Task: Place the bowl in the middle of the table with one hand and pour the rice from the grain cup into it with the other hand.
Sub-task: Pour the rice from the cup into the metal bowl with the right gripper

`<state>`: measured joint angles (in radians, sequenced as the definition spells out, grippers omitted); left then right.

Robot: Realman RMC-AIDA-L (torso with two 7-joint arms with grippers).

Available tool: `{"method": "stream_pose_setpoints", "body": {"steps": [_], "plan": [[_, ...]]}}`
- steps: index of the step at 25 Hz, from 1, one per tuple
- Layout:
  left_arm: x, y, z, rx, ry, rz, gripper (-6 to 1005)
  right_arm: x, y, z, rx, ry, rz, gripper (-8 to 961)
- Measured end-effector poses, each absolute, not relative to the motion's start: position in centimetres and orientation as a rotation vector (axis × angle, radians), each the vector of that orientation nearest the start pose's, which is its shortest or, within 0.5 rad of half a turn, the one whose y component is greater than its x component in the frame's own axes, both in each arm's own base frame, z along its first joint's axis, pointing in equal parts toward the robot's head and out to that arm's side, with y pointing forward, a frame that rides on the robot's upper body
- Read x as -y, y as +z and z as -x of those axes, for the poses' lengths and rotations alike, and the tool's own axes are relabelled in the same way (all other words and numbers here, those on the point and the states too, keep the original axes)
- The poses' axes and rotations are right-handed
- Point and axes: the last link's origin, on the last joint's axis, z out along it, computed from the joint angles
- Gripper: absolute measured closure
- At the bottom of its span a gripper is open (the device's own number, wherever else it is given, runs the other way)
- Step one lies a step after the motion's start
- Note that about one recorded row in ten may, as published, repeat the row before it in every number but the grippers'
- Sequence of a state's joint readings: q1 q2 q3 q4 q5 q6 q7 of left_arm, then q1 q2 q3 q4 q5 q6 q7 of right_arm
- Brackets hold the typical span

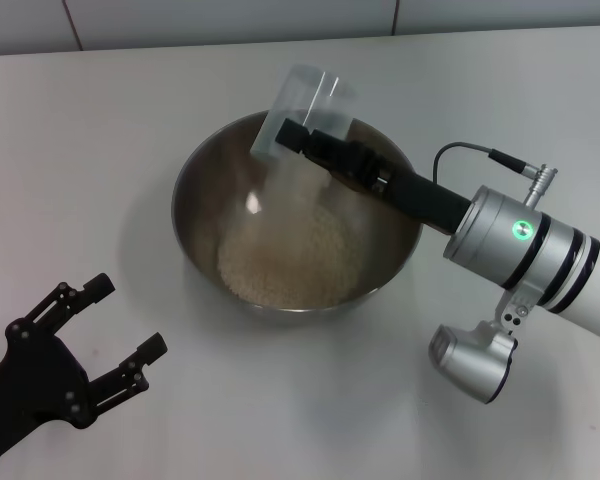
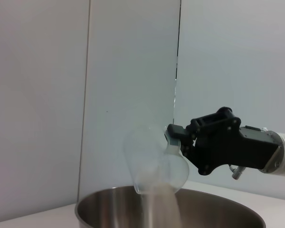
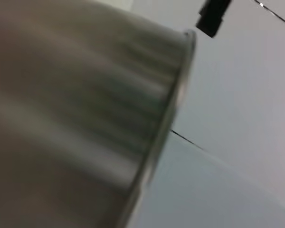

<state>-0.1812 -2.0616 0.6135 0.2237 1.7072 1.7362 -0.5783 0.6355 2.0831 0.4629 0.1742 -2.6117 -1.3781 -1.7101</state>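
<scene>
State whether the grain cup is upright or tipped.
Tipped: the right hand holds the grain cup mouth-down over the bowl, rice streaming out.

The bowl [image 1: 298, 232] is the one large obstacle on the table [image 1: 100, 130]. Over its far rim hangs the tilted cup [image 1: 302, 110], clamped in the right gripper [image 1: 298, 135], whose arm crosses the bowl's right rim, so the way in from that side is blocked. Rice [image 1: 290, 250] fills the bowl's bottom. The left gripper [image 1: 105, 325], fingers spread, sits near the bowl's near-left side, with bare tabletop between them. Left of the bowl and beyond it the table lies free.
</scene>
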Motion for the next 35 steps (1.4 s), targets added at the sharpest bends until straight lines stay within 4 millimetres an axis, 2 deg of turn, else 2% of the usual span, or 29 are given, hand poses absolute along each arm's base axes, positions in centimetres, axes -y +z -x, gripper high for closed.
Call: {"method": "stream_pose_setpoints", "body": {"steps": [13, 20, 24, 25, 26, 34, 35], "plan": [[-19.1, -2.3, 33.1, 0.387, -0.995, 2.32, 129, -31.9, -8.7, -20.5, 1.79, -0.113, 1.122, 941], [-19.0, -2.3, 33.1, 0.388, -0.995, 2.322, 129, -31.8, -8.7, -20.5, 1.725, -0.072, 1.189, 940], [-19.0, -2.4, 33.1, 0.389, -0.994, 2.324, 129, -31.2, -8.5, -20.3, 1.453, 0.113, 1.413, 942], [-19.0, -2.4, 33.1, 0.389, -0.995, 2.324, 129, -31.1, -8.3, -20.3, 1.262, 0.23, 1.542, 942], [-19.0, -2.4, 33.1, 0.388, -0.996, 2.325, 129, -31.1, -8.3, -20.3, 1.262, 0.23, 1.542, 942], [-18.9, -2.3, 33.1, 0.385, -1.001, 2.327, 129, -30.8, -7.8, -20.6, 0.544, 0.714, 1.908, 941], [-18.9, -2.4, 33.1, 0.385, -1.002, 2.328, 129, -31.0, -7.7, -20.7, 0.358, 0.829, 1.968, 941]]}}
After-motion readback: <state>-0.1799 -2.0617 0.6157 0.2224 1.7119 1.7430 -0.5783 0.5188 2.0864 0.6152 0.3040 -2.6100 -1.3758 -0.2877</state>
